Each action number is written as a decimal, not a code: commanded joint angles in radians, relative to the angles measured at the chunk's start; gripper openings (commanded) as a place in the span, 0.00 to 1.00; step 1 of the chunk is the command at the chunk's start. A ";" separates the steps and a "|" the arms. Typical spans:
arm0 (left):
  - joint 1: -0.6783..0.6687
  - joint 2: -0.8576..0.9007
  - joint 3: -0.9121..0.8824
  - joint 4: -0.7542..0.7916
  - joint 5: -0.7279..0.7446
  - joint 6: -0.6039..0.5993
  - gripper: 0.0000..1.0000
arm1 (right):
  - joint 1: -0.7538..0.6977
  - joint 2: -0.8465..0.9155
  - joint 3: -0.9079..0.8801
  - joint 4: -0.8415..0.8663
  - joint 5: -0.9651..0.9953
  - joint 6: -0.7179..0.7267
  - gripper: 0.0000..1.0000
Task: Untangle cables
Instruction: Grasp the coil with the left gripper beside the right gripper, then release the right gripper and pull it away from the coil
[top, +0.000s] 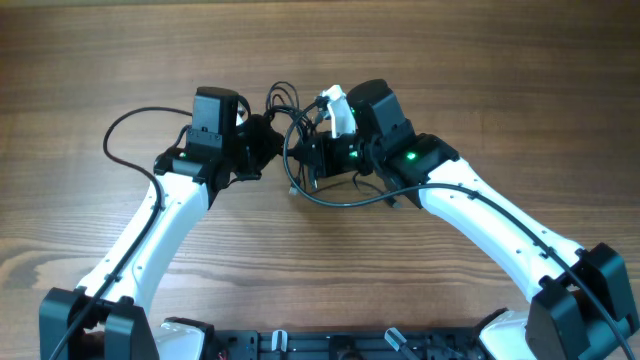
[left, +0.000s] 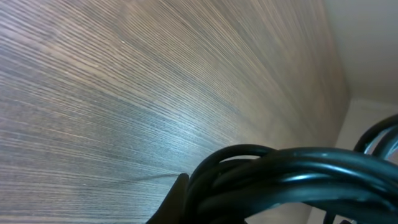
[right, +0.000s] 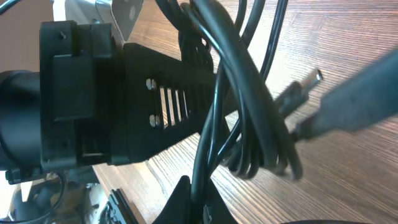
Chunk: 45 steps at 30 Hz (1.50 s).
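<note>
The cables (top: 288, 108) are a tangle of thin black cords held above the wooden table between my two grippers. My left gripper (top: 264, 142) is shut on the bundle; its wrist view shows several cords (left: 298, 174) pressed against one dark fingertip (left: 179, 196). My right gripper (top: 313, 155) is shut on one or two strands, pinched between its fingers (right: 200, 198), with the looped cords (right: 249, 118) hanging in front. A small metal plug (right: 308, 82) sticks out to the right. A white connector (top: 336, 108) shows beside the right gripper.
The left arm's black gripper body (right: 112, 106) is very close to my right gripper. Thicker black arm wires (top: 340, 200) loop out at the left (top: 118, 130) and under the right wrist. Bare wooden table (top: 480, 60) surrounds the arms.
</note>
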 joint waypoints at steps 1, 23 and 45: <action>-0.010 -0.024 0.003 0.006 0.052 0.080 0.04 | -0.002 -0.011 0.001 0.012 0.001 0.009 0.04; -0.084 -0.024 0.003 0.054 0.314 0.486 0.04 | -0.005 0.016 0.001 0.054 0.254 0.167 0.04; -0.002 -0.024 0.003 0.013 0.766 0.710 0.04 | -0.066 0.030 0.001 -0.002 0.550 0.167 0.08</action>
